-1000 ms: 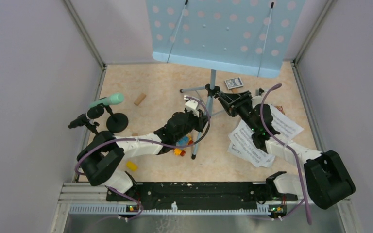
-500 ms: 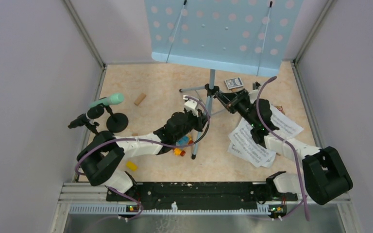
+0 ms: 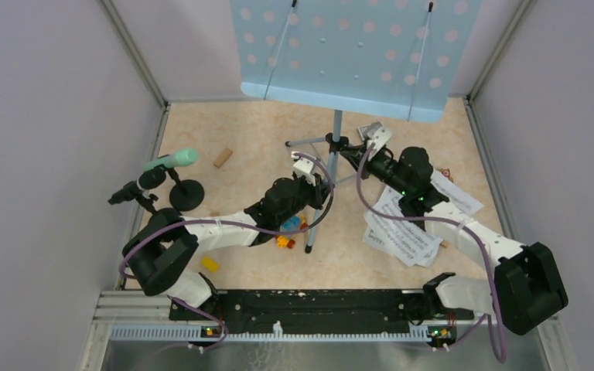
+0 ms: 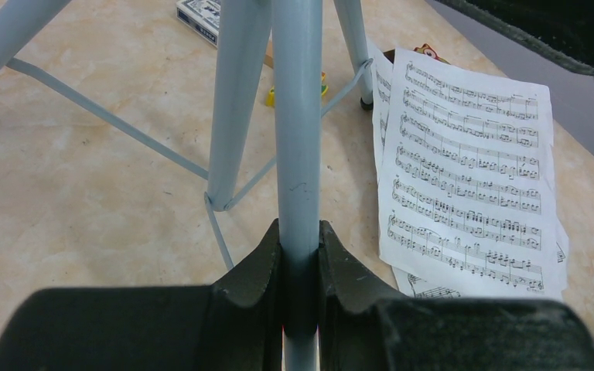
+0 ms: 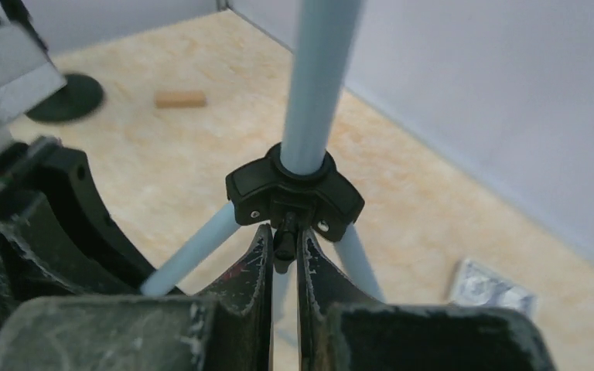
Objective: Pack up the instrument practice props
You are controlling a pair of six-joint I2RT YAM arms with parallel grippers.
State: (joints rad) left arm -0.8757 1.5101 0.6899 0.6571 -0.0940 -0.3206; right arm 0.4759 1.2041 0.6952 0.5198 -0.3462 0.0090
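Note:
The pale-blue perforated music desk (image 3: 352, 54) stands on its pale-blue pole (image 3: 338, 124) at the back. My left gripper (image 3: 319, 188) is shut on a front tripod leg (image 4: 300, 154), the jaws pressed on both its sides (image 4: 300, 247). My right gripper (image 3: 350, 157) is shut on the small black knob (image 5: 285, 241) under the black tripod hub (image 5: 294, 189). White sheet-music pages (image 3: 410, 224) lie on the floor at the right, also in the left wrist view (image 4: 468, 162). The mint-green microphone (image 3: 172, 161) and the black microphone (image 3: 128, 192) sit in round-based holders (image 3: 187, 193) at the left.
A tan wooden block (image 3: 223, 158) lies left of the tripod. Colourful toy bricks (image 3: 290, 226) lie under my left forearm and a yellow one (image 3: 209, 263) lies near its base. A card box (image 5: 489, 287) lies behind the tripod. Walls enclose three sides.
My right wrist has rolled over at the tripod hub, partly hiding the card box in the top view. The left arm and stand have not moved.

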